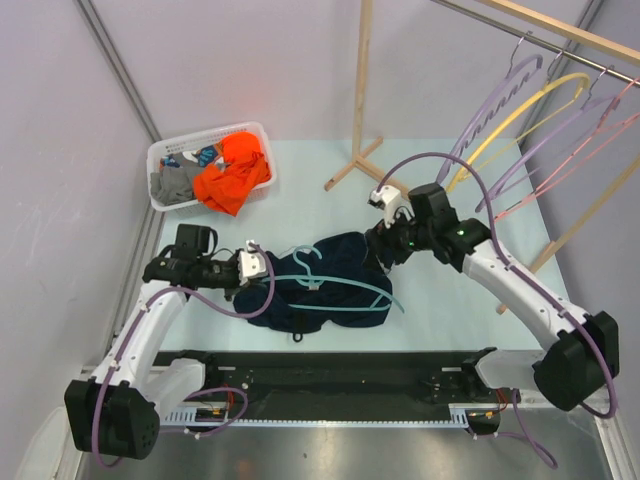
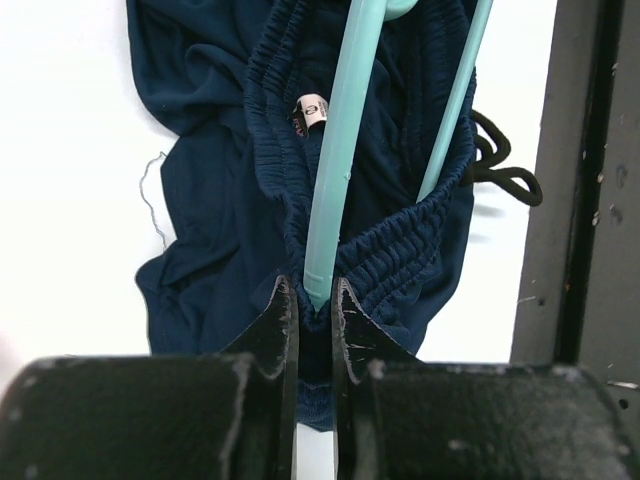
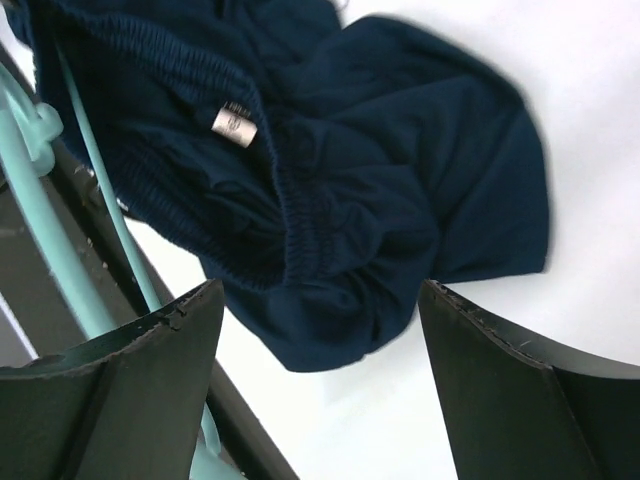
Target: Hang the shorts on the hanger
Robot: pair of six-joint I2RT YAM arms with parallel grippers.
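Note:
The dark navy shorts (image 1: 335, 262) lie crumpled on the table's middle, their white tag (image 2: 313, 110) showing inside the elastic waistband. The teal hanger (image 1: 345, 288) lies across them, one arm running through the waistband. My left gripper (image 1: 256, 264) is at the shorts' left edge, shut on the end of the hanger (image 2: 340, 150), with waistband fabric of the shorts (image 2: 220, 200) bunched between the jaws too. My right gripper (image 1: 384, 246) hovers at the right side, open, its wide jaws above a fold of the shorts (image 3: 400, 150) and holding nothing. In that view the hanger (image 3: 40, 200) shows at left.
A white basket (image 1: 160, 155) at the back left holds an orange garment (image 1: 235, 175) and a grey one (image 1: 172, 185). A wooden rack (image 1: 362, 80) at the back right carries purple (image 1: 500, 105), yellow (image 1: 520, 110) and pink hangers. A black rail (image 1: 340, 365) runs along the near edge.

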